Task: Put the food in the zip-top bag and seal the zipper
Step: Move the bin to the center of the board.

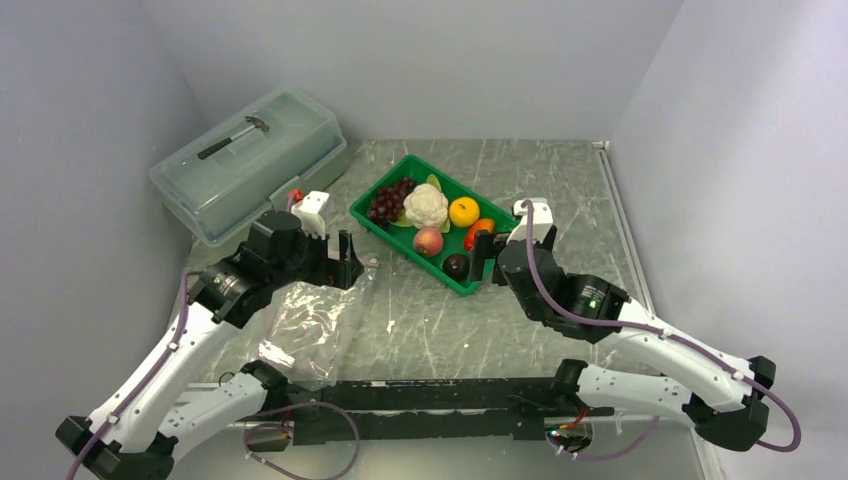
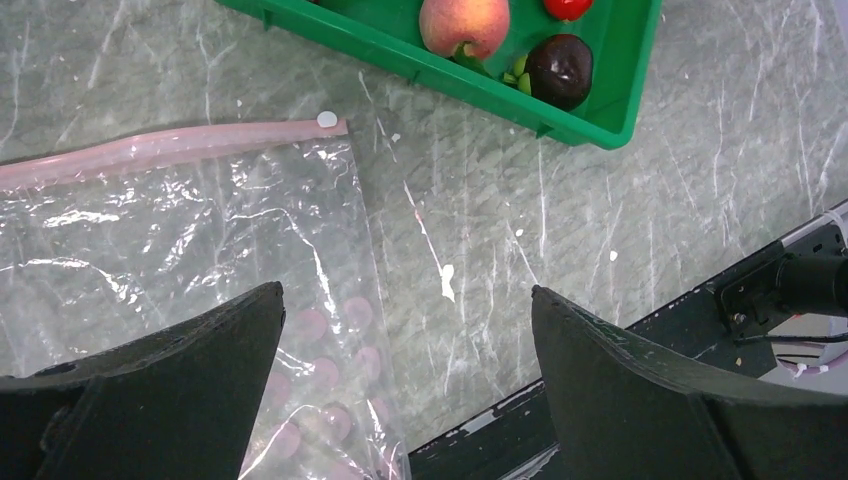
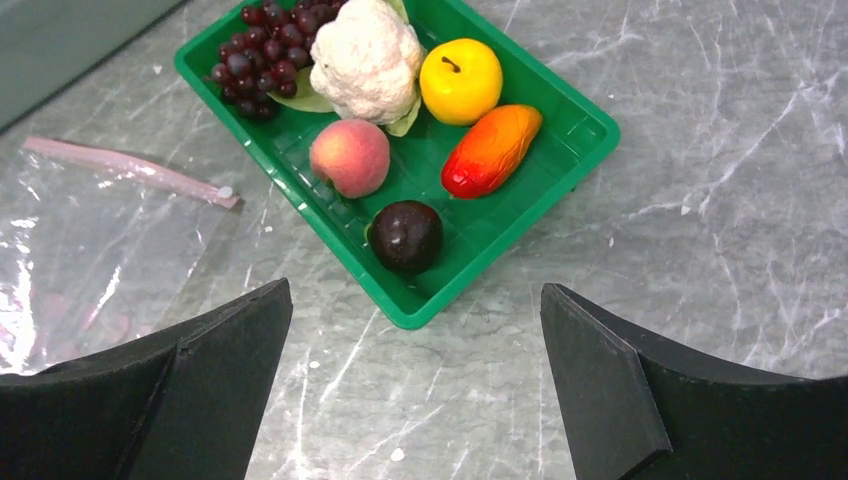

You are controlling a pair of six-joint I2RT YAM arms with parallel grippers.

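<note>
On the veined grey counter (image 1: 560, 190), left of the green tray (image 3: 480, 270), the flat, crinkled, clear zip-top bag (image 1: 310, 325) lies with its mouth toward the tray; the pale pink zipper (image 2: 170, 145) runs along that edge. Tray contents: knobbly cauliflower (image 3: 365, 55), beaded grapes (image 3: 255, 60), smooth round plum (image 3: 406, 236). Left hand (image 2: 405, 292) and right hand (image 3: 415, 288): spread wide, holding nothing.

Marbled table (image 1: 430, 320): green tray (image 3: 540, 150) centre, zip-top bag (image 1: 310, 325) flat near left, lidded box (image 1: 250, 165) far left.
</note>
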